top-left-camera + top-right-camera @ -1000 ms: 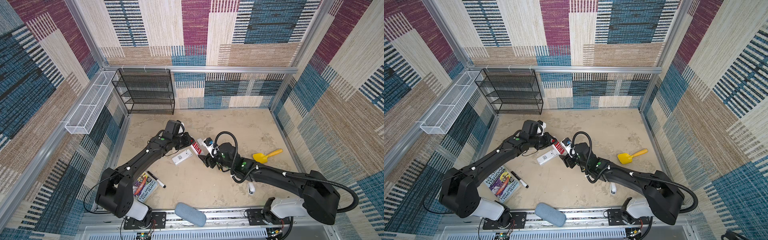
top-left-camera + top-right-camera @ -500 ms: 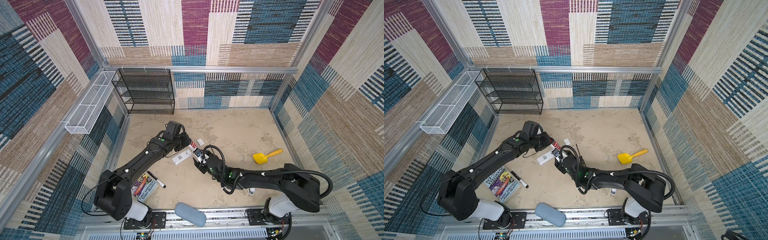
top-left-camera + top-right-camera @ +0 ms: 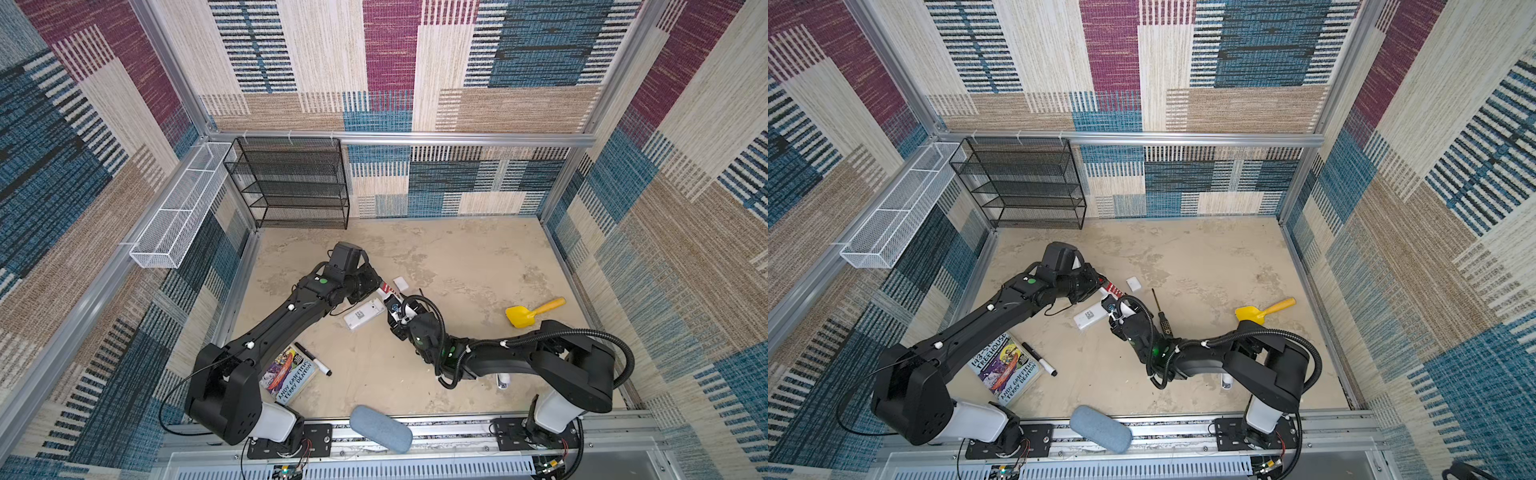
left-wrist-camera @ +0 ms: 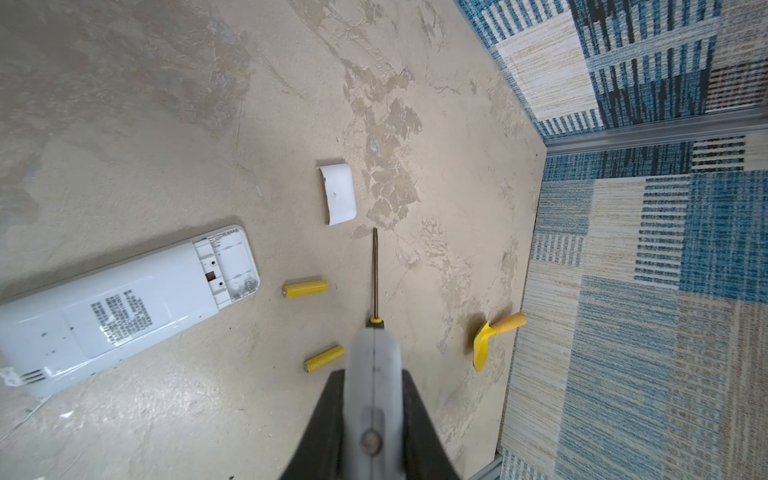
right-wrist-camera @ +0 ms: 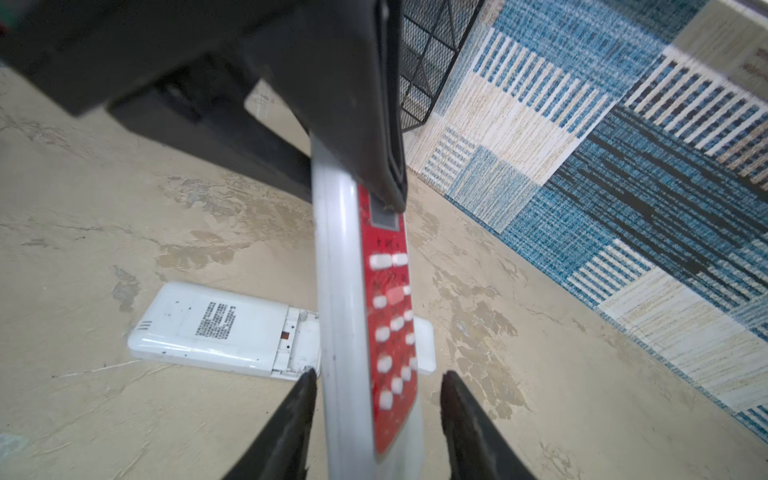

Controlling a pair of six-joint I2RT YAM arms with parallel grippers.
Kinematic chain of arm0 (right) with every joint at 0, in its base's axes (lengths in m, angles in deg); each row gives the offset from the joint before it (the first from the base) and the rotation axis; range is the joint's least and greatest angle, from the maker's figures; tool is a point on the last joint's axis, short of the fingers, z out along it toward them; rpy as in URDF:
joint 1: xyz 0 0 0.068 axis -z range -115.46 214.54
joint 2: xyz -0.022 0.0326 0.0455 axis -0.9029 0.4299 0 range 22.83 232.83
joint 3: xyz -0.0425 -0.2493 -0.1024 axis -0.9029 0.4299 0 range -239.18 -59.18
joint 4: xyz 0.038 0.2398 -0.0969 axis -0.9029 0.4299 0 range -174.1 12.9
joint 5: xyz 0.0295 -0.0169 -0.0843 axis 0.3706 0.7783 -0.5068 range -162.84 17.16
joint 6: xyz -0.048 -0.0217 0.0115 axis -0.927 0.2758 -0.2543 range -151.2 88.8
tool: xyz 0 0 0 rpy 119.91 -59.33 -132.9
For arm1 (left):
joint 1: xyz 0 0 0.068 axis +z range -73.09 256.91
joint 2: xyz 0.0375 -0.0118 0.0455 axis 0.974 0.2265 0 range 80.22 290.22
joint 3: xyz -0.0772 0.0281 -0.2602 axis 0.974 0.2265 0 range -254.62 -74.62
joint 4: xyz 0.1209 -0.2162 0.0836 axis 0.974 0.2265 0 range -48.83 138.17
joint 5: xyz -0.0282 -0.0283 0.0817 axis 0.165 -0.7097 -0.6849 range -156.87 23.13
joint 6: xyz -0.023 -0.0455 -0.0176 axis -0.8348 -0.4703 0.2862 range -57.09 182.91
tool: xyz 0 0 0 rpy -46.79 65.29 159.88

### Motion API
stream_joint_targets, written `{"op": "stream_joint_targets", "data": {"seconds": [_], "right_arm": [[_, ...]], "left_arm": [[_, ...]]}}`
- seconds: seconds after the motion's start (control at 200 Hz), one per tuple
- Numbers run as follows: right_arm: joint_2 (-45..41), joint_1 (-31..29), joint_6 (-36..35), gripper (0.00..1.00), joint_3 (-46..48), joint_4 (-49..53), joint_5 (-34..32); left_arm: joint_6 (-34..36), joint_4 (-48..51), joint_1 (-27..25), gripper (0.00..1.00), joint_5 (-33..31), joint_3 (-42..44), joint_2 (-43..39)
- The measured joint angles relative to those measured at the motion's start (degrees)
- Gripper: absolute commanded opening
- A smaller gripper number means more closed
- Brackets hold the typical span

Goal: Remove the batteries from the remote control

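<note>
My left gripper (image 4: 374, 374) is shut on a white remote control with a red keypad (image 5: 388, 324), held on edge above the floor; it shows in both top views (image 3: 386, 289) (image 3: 1113, 287). My right gripper (image 5: 378, 376) is open and straddles the remote's free end. One finger is almost against the white side; a gap remains on the keypad side. Two yellow batteries (image 4: 305, 288) (image 4: 324, 358) lie loose on the floor. A second white remote (image 4: 124, 307) lies face down with its battery bay open and empty.
A white battery cover (image 4: 338, 193), a screwdriver (image 3: 1160, 311) and a yellow scoop (image 3: 532, 312) lie on the floor. A book (image 3: 291, 374) and marker (image 3: 313, 359) lie front left. A black wire rack (image 3: 291, 183) stands at the back left.
My right gripper has swung left to the held remote's free end and its jaws have narrowed round it. The left arm has shifted slightly, still gripping the remote.
</note>
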Motion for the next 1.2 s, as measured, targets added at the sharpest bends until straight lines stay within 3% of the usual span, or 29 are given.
{"op": "stream_joint_targets", "data": {"seconds": [0.531, 0.911, 1.202], "right_arm": [[2.03, -0.24, -6.29, 0.16, 0.39, -4.13, 0.09], [0.94, 0.04, -6.8, 0.02, 1.01, -3.37, 2.4], [-0.33, 0.15, -3.43, 0.0, 0.55, 0.83, 5.07]], "left_arm": [[-2.12, 0.22, 0.0, 0.0, 1.25, -0.04, 0.79], [-1.4, 0.76, 0.02, 0.36, 1.55, -0.44, 1.25], [1.68, 1.22, 0.63, 0.62, 1.46, -0.76, 0.79]]}}
